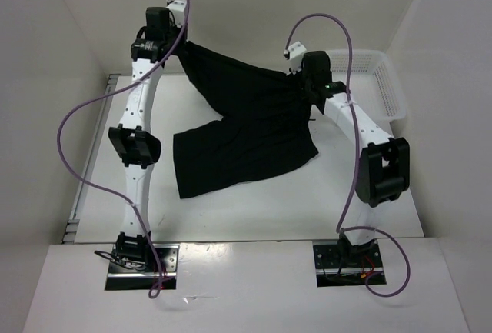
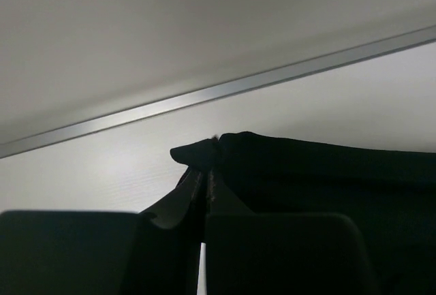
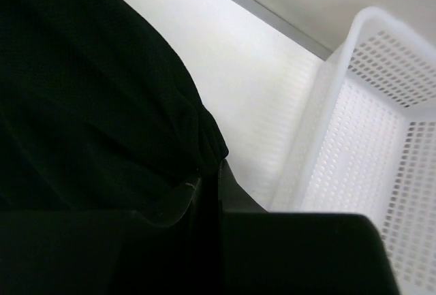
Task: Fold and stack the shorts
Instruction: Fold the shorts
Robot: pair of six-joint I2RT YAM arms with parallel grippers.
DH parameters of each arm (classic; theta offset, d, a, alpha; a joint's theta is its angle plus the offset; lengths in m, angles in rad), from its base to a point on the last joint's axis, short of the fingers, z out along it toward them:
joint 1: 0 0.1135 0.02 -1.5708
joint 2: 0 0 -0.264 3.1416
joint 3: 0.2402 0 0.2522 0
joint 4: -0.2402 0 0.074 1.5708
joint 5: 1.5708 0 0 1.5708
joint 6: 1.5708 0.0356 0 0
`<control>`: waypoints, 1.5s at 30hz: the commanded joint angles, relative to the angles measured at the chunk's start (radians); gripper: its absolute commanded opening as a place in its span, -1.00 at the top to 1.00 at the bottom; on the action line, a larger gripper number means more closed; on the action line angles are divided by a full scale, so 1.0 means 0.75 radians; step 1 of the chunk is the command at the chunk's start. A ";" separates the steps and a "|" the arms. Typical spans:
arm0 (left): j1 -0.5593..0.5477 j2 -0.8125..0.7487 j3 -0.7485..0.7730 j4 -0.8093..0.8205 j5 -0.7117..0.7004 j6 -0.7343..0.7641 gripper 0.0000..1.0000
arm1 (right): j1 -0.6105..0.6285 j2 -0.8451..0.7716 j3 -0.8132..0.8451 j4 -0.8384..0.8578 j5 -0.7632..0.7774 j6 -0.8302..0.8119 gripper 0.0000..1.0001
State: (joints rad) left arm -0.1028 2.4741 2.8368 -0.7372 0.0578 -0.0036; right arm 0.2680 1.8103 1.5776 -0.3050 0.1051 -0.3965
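Worktop (image 1: 254, 210): white, flat, matt. Black shorts (image 1: 246, 137) lie near its centre, one leg end resting on the surface and the far edge raised off it. A white mesh basket (image 1: 382, 87) stands at the far right corner, near the shorts. Left base plate (image 1: 141, 265) and right base plate (image 1: 355, 264) sit at the near edge.

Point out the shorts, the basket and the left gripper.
shorts (image 1: 246, 141): top view, middle of the fabric.
basket (image 1: 391, 87): top view, right wall.
left gripper (image 2: 206, 172): left wrist view, between fingertips pinching the fabric.
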 commanded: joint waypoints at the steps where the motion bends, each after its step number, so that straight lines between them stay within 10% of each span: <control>1: -0.032 -0.106 -0.017 -0.170 0.035 0.005 1.00 | 0.021 -0.096 -0.119 -0.004 -0.003 -0.132 1.00; 3: -0.053 -0.250 -0.129 -0.187 0.084 0.005 1.00 | 0.021 -0.162 -0.180 -0.017 -0.052 -0.162 1.00; 7: -0.194 -0.914 -1.586 0.615 -0.041 0.005 1.00 | 0.050 -0.260 -0.350 -0.001 -0.064 -0.281 1.00; 9: -0.241 -1.171 -1.847 0.741 -0.138 0.005 1.00 | 0.066 -0.311 -0.426 0.026 -0.064 -0.293 1.00; 18: -0.229 -1.589 -2.203 0.494 -0.255 0.005 1.00 | 0.127 -0.572 -0.647 -0.033 -0.173 -0.477 1.00; 33: -0.241 -1.894 -2.780 0.167 0.076 0.005 0.99 | 0.311 -0.818 -1.105 -0.184 -0.261 -0.876 1.00; 39: -0.241 -1.826 -2.742 0.403 -0.079 0.005 1.00 | 0.310 -0.700 -0.961 -0.101 -0.222 -0.681 1.00; 45: -0.139 -1.424 -2.219 0.796 -0.273 0.005 1.00 | 0.171 -0.363 -0.548 0.140 -0.042 -0.308 1.00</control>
State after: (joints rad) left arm -0.2481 1.3102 0.9794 -0.4183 -0.0391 -0.0036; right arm 0.4446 1.4548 1.0348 -0.3752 -0.0338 -0.7963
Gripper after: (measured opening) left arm 0.008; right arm 0.089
